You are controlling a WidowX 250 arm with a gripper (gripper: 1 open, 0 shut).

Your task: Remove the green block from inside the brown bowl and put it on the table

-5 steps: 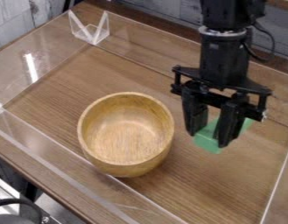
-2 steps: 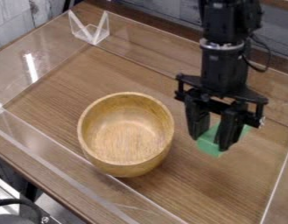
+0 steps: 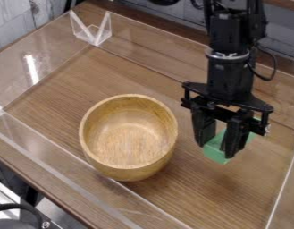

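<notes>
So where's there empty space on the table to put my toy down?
The table looks bare left of the brown bowl, up toward the back wall, and in front of the green block, toward the near edge. It's crowded around the block, where the fingers hang close.

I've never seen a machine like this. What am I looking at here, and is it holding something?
You are looking at one black robot arm through a single camera, set above the table and looking down at it. The arm reaches in on the right side of the picture and ends in a pincer, its gripping part. To the left of it sits a round brown bowl with nothing inside. The pincer is shut on the green block, beside the bowl. Whether the block already rests on the table is hard to tell from this view.
</notes>
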